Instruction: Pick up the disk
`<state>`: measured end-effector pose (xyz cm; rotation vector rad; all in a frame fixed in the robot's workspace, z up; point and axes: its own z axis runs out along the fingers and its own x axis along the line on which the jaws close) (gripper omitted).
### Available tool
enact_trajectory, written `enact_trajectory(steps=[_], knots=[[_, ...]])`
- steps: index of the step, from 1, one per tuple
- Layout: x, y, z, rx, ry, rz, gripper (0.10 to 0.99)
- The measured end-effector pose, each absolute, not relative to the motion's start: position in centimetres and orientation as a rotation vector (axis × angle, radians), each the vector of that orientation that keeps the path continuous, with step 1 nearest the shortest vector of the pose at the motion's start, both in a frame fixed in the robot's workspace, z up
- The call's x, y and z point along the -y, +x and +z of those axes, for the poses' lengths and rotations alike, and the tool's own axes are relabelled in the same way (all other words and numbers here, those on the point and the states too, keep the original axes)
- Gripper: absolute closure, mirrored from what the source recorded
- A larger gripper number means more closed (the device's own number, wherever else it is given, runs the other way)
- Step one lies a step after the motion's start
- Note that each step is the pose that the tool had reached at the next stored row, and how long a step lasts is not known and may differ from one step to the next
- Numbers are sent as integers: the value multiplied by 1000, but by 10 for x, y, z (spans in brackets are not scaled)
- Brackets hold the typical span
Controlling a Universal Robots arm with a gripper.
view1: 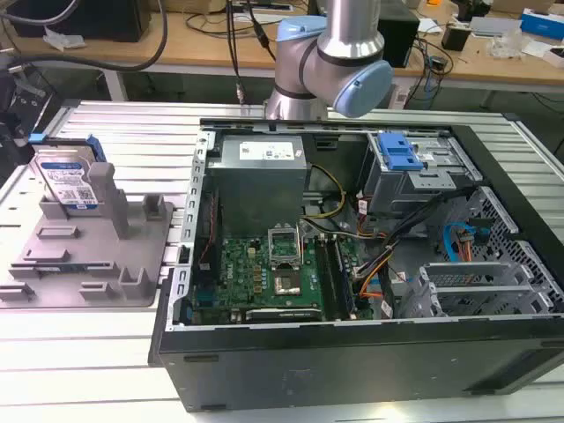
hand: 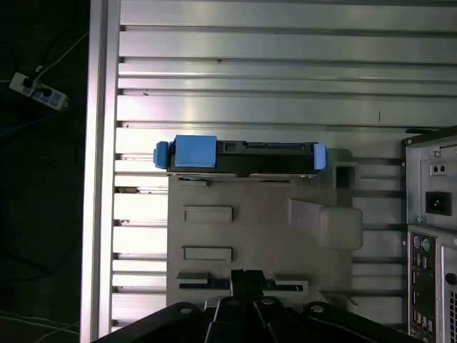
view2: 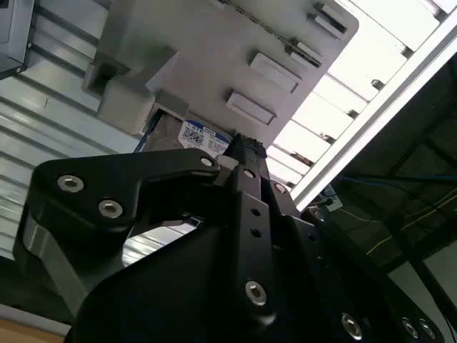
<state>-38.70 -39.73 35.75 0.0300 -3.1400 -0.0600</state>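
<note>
The disk (view1: 69, 182) stands upright on its edge in a slot of a grey plastic holder (view1: 132, 264), on the exterior view's left, its white and blue label facing the camera. In the first wrist view the disk (hand: 243, 156) appears edge-on with blue rails at both ends. My gripper (hand: 246, 280) hangs well above the holder (hand: 250, 236), off to one side of the disk, with its fingers together and nothing between them. In the second wrist view the black gripper (view2: 239, 146) partly covers the disk's label (view2: 200, 136).
An open computer case (view1: 352, 352) lies to the exterior view's right of the holder, with a grey power supply (view1: 262, 154), a motherboard (view1: 273, 273) and a blue drive-bay latch (view1: 401, 154) inside. The arm (view1: 330, 53) stands behind it on the ribbed aluminium table (view1: 88, 352).
</note>
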Motion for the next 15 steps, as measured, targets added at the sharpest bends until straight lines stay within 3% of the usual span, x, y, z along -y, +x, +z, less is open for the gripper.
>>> enact_trajectory(steps=[10, 15], knots=[[397, -387, 358, 3140, 44, -60, 980], [397, -387, 358, 3126, 265, -60, 980]])
